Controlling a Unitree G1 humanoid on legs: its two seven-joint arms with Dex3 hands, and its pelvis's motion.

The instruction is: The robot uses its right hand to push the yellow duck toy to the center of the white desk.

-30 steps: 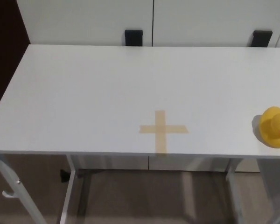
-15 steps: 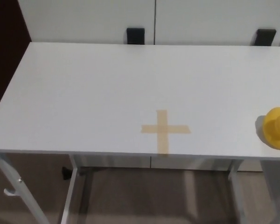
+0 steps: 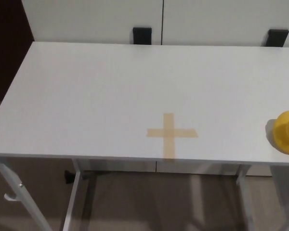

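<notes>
Head view, looking down on the white counter (image 3: 101, 96). One yellow duck toy (image 3: 287, 132) stands on the counter, cut by the picture's right edge, so only part of it shows: a rounded, glossy yellow body with a smaller rounded head on top and a sliver of orange beak at the very edge of the frame; it casts a soft shadow on the counter to its left. A single tan tape cross (image 3: 171, 134), made of two strips crossed at right angles, serves as the landmark; its lower arm runs to the counter's near edge. The duck toy lies well apart from the cross, to the right of it and at about the same depth, close to the near edge. Neither of my hands appears in this view, so I cannot tell whether their fingers are spread or closed, and nothing of mine touches the duck toy. Beyond the cross, past the counter's far edge, two black brackets show against a pale wall: one (image 3: 142, 35) slightly left of the cross, the other (image 3: 278, 37) far to the right. Below the cross, under the near edge, the counter's white metal legs (image 3: 73, 204) stand on a brownish floor (image 3: 149, 207). A dark panel (image 3: 7, 43) fills the far-left corner.
</notes>
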